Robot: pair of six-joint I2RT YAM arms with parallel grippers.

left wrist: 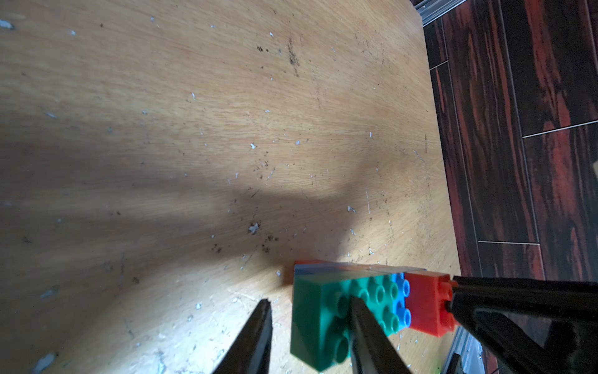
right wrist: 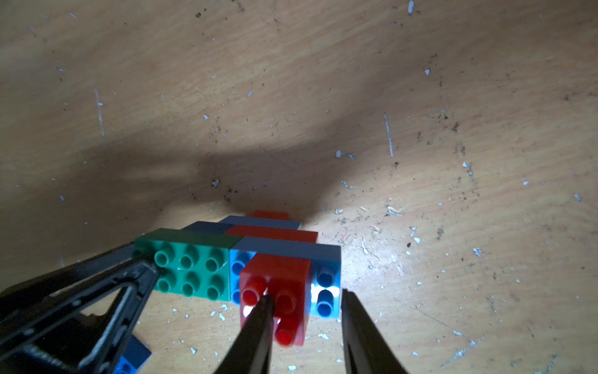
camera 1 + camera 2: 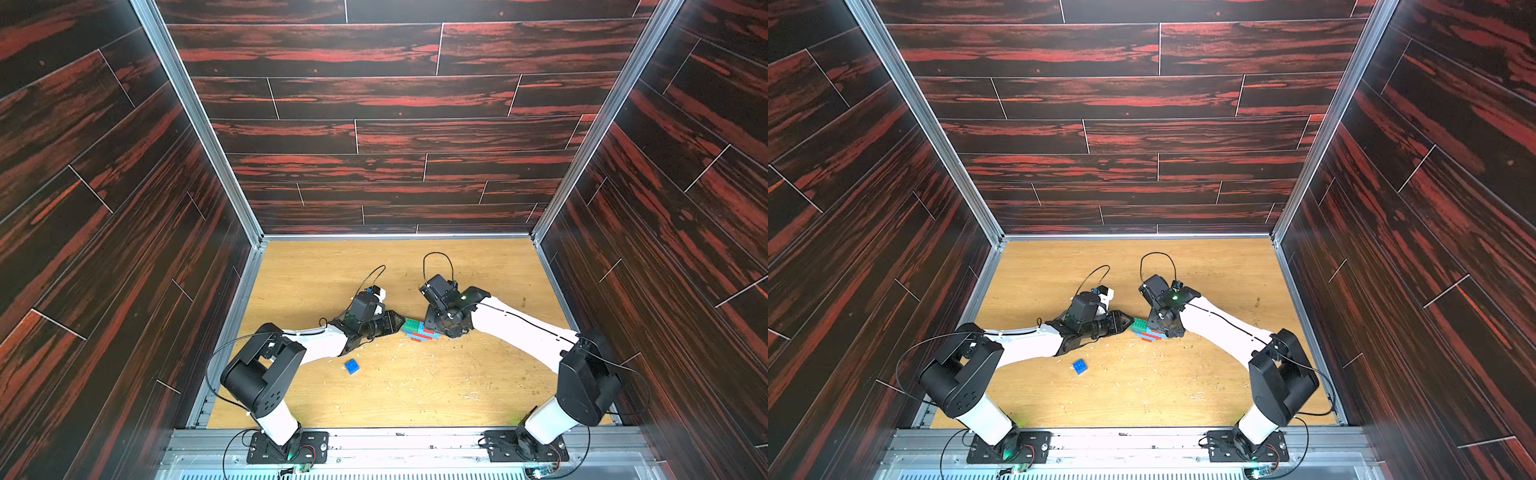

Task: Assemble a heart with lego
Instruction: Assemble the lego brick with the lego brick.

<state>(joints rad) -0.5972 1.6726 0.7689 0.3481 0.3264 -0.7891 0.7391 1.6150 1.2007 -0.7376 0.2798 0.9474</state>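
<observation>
Heart [image 3: 419,330] rests on the bench [image 3: 436,386] near mid-width, between the two arms, seen in both top views. It stands on edge, so its red and blue layers show as stripes from above.

Left gripper [image 1: 310,299]: jaws narrowly apart. One fingertip [image 1: 359,311] lies on the studded face of the green brick [image 1: 317,311]; the other is over bare bench. Nothing is clamped between them.

Right gripper [image 2: 305,294]: jaws narrowly apart. One fingertip [image 2: 263,307] lies on the studs of the red square brick [image 2: 278,275]; the other sits just beside the end of the light-blue brick [image 2: 326,281]. Cannot tell whether they pinch.

One loose dark-blue square brick [image 3: 351,366] lies apart from the heart, nearer the left arm's base. Pale flecks [image 3: 415,353] are scattered over the bench.
</observation>
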